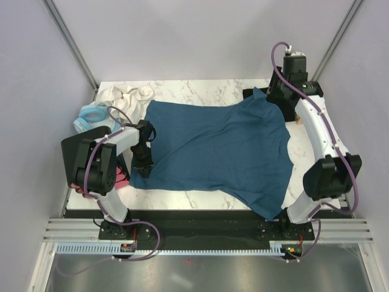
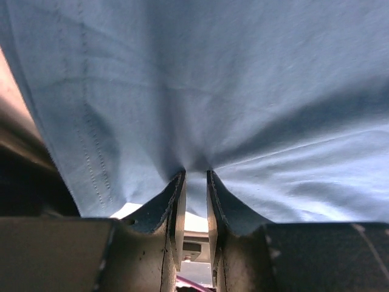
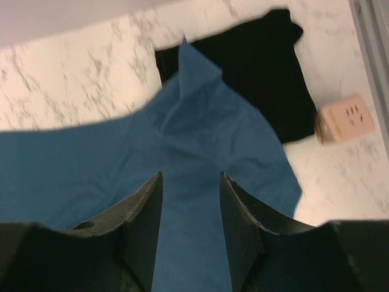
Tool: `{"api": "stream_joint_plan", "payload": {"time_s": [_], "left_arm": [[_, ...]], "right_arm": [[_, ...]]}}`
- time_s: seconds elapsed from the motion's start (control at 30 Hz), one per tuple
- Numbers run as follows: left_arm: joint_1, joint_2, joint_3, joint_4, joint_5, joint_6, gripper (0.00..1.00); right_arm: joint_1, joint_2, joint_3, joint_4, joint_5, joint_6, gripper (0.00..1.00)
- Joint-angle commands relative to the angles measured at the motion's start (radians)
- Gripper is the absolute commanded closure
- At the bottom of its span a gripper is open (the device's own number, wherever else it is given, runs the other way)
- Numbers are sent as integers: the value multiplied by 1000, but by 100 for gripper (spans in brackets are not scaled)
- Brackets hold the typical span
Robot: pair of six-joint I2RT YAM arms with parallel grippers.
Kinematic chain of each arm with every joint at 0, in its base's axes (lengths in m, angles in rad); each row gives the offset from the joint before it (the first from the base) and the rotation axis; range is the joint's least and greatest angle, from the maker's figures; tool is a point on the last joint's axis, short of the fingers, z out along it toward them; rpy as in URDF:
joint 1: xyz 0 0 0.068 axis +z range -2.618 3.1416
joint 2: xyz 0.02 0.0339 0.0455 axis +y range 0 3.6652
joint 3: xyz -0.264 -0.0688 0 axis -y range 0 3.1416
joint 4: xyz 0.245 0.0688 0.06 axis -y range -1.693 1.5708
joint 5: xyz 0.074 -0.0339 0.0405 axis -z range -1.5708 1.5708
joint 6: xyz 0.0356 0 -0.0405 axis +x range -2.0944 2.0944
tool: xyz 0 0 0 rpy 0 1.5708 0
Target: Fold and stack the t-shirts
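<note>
bright, even overhead light in the top view, with soft shadows on the white marbled tabletop (image 1: 200, 91). washed out and pale across the dark teal-blue cotton t-shirt (image 2: 243, 91) in the left wrist view, dark at the lower left corner. slightly motion-blurred in the right wrist view, notably around the black cotton t-shirt (image 3: 261, 73) and the small beige cube-shaped block (image 3: 345, 118).

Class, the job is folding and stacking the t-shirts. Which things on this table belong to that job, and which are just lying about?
Part of the job: teal-blue t-shirt, spread out; black t-shirt, far right corner; left gripper, slightly open at the teal-blue t-shirt's edge.

Lying about: pale blue ring; cream cloth; small peach box.
</note>
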Motion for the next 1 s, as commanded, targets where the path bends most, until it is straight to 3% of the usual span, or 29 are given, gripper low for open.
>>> {"api": "stream_joint_plan", "payload": {"time_s": [0.0, 0.23, 0.37, 0.5, 0.6, 0.73, 0.87, 0.97], "left_arm": [[3, -72, 28, -20, -57, -23, 73], [-5, -167, 198, -18, 24, -43, 72], [-92, -183, 207, 20, 84, -25, 72], [-154, -178, 203, 98, 64, -84, 72], [-137, -198, 232, 178, 31, -149, 70], [-94, -191, 386, 232, -8, -213, 68], [-74, -45, 572, 175, -7, -186, 68], [-72, 20, 687, 94, -4, -158, 69]], "right_arm": [[2, -189, -172, -36, -29, 20, 50], [85, -407, -371, -187, -148, 109, 51], [143, -551, -560, -228, -118, 225, 50], [143, -613, -547, -231, -23, 240, 49], [142, -566, -442, -223, 48, 187, 48], [119, -417, -255, -211, 95, 97, 43], [48, -242, -99, -142, 40, 0, 38], [25, -45, 35, -119, 23, -38, 41]]}}
